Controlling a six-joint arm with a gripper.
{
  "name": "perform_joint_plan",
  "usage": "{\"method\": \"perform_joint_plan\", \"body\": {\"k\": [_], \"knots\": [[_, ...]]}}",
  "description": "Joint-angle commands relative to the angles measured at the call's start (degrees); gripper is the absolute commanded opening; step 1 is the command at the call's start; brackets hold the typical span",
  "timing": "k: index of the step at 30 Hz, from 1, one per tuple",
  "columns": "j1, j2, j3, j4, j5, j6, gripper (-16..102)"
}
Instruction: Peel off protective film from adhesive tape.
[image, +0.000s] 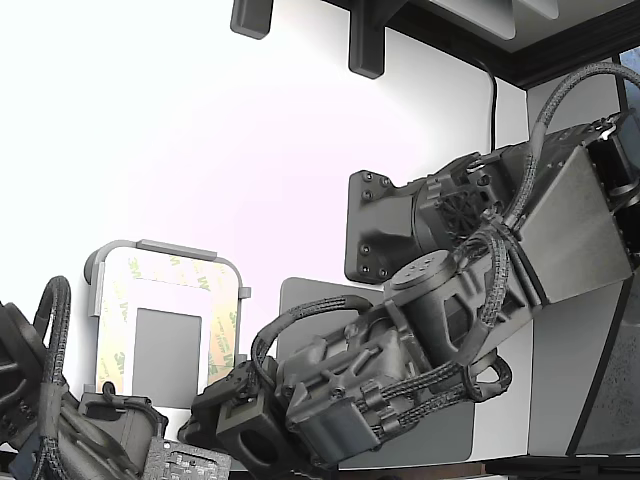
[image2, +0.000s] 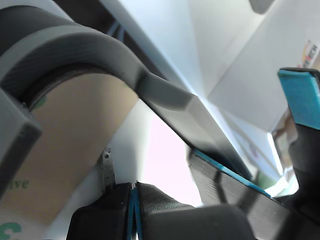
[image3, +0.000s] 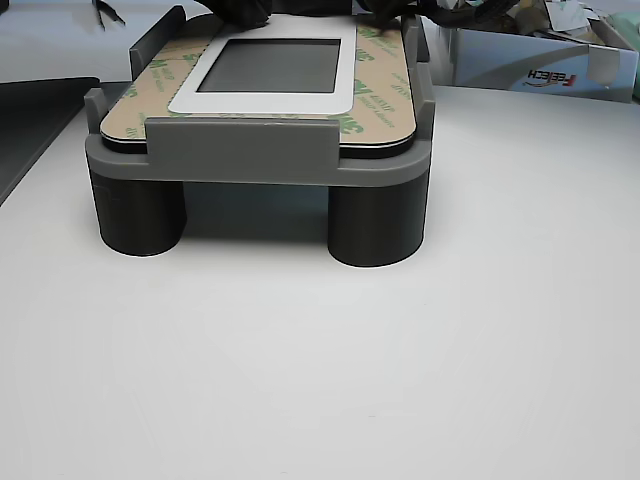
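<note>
The protective film (image: 222, 325) lies flat in the grey fixture (image: 165, 250) at lower left of the exterior view, framing the white plate (image3: 272, 100). The gripper (image2: 134, 197) sits at the fixture's near corner; in the wrist view its blue-edged fingers (image2: 122, 210) appear pressed together beside the tan liner, nothing visibly held. A dark mat (image: 310, 295) lies at centre.

A white table (image3: 400, 360) spreads bright and evenly lit beneath the pincer; beyond it, a dark mat (image: 310, 295) lies flat on it.
</note>
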Motion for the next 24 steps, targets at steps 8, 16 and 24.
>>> {"method": "perform_joint_plan", "body": {"k": [8, 16, 24], "knots": [[-0.6, 1.8, -0.8, -0.1, -0.2, 0.8, -11], [-0.1, 2.3, -0.9, 0.6, 0.0, 1.7, -11], [0.5, 2.8, -0.9, 1.1, 0.4, 2.4, -11]]}}
